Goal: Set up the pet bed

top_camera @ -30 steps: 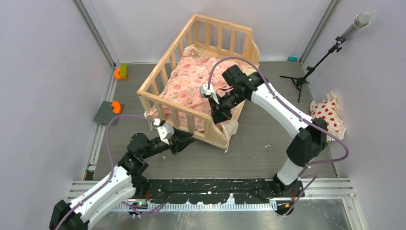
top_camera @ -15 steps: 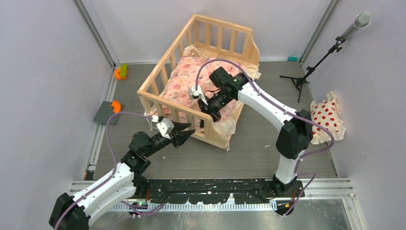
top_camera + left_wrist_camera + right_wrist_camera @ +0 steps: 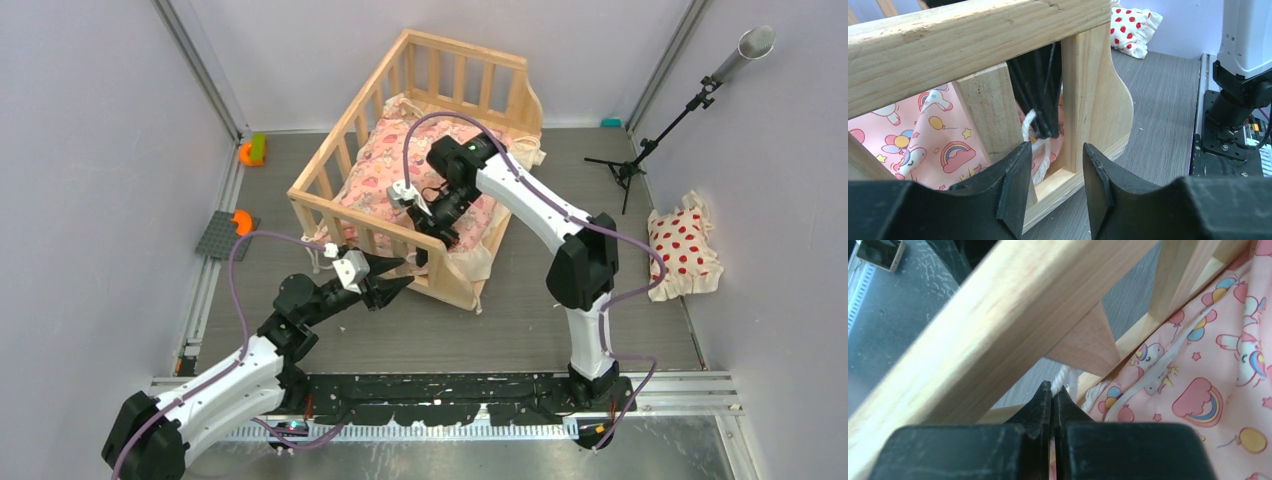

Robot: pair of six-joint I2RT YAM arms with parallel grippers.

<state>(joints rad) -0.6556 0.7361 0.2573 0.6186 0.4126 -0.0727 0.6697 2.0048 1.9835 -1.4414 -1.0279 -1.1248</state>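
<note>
The pet bed (image 3: 465,55), a light wooden slatted crib, stands mid-floor with the pink cartoon-print cushion (image 3: 385,165) inside it. My right gripper (image 3: 437,236) reaches down inside the near rail, shut on a cream tie cord (image 3: 1064,375) of the cushion, close behind the rail (image 3: 1013,325). My left gripper (image 3: 403,275) is outside that same rail, open, with nothing between its fingers. In the left wrist view its tips (image 3: 1056,147) point at a gap between slats. Through that gap hang the right gripper's black fingers (image 3: 1040,100) and the white cord (image 3: 1040,150).
A small white pillow with red dots (image 3: 685,250) lies by the right wall. A black stand with a grey tube (image 3: 640,150) is at the back right. Orange pieces (image 3: 250,150) and a grey plate (image 3: 225,235) sit along the left wall.
My right gripper has shifted left along the inside of the near rail, staying shut. My left gripper has opened wider and moved up to the rail.
</note>
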